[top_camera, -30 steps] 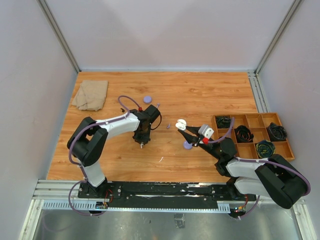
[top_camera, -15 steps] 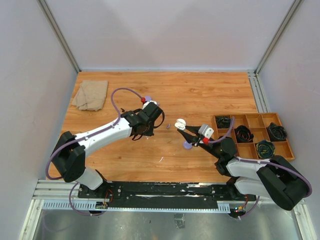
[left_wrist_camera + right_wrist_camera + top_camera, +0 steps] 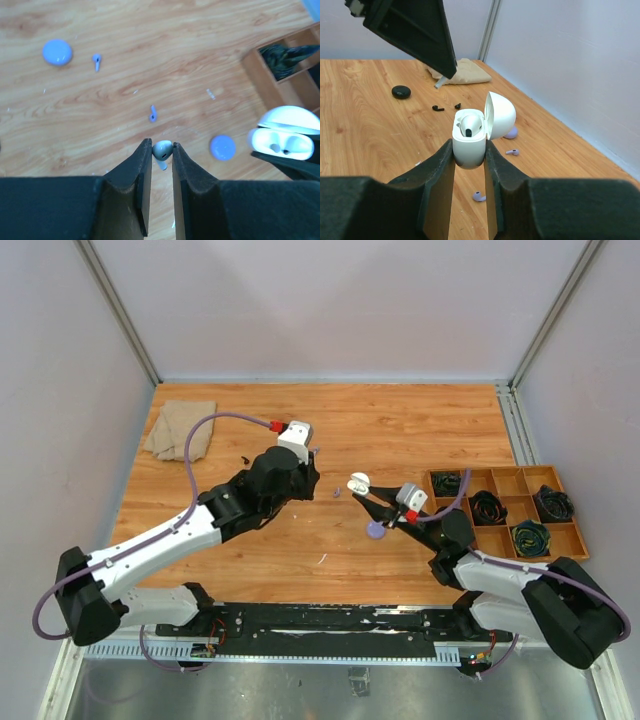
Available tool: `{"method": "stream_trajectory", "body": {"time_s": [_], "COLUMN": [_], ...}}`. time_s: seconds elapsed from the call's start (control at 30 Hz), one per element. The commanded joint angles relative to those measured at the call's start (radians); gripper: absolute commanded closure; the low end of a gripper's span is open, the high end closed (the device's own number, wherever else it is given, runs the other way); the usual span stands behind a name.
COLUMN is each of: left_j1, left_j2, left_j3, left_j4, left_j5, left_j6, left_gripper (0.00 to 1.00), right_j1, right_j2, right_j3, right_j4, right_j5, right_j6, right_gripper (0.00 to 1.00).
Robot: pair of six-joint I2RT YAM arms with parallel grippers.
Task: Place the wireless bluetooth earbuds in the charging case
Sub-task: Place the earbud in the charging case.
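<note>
Left gripper clamped on a white earbud, held above mid-bench, not yet in. Right gripper clamped on the open white case; one bud appears seated inside. Purple buds and black buds lie loose on the bench, apparently still to do.

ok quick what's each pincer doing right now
left pincer: shut on a white earbud
right pincer: shut on the open white charging case

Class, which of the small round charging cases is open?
The white round plastic case held in the right gripper: its lid stands up. The two pale purple cases and the black one lie shut.
</note>
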Motion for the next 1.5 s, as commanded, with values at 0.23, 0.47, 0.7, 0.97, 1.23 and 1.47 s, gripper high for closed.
{"method": "stream_trajectory", "body": {"time_s": [0.23, 0.47, 0.7, 0.97, 1.23, 1.47], "left_j1": [-0.017, -0.017, -0.017, -0.017, -0.017, -0.017], "left_j2": [-0.166, -0.233, -0.233, -0.197, -0.161, -0.148], "left_j3": [-0.122, -0.223, -0.271, -0.286, -0.290, -0.301], "left_j4": [0.402, 0.593, 0.712, 0.804, 0.823, 0.833], "left_j5": [0.200, 0.401, 0.531, 0.599, 0.619, 0.606], "left_j6": [0.206, 0.286, 0.327, 0.357, 0.368, 0.367], "left_gripper": [0.85, 0.85, 0.86, 0.87, 0.88, 0.89], "right_j1": [0.012, 0.013, 0.012, 0.013, 0.013, 0.012], "right_j2": [-0.032, -0.027, -0.024, -0.021, -0.031, -0.033], "right_j3": [0.062, 0.087, 0.108, 0.118, 0.118, 0.117], "right_j4": [-0.013, 0.018, 0.054, 0.085, 0.097, 0.114], "right_j5": [-0.048, -0.076, -0.108, -0.135, -0.136, -0.139], "right_j6": [0.069, 0.122, 0.182, 0.221, 0.237, 0.251], "right_gripper": [0.99, 0.99, 0.99, 0.99, 0.99, 0.99]}}
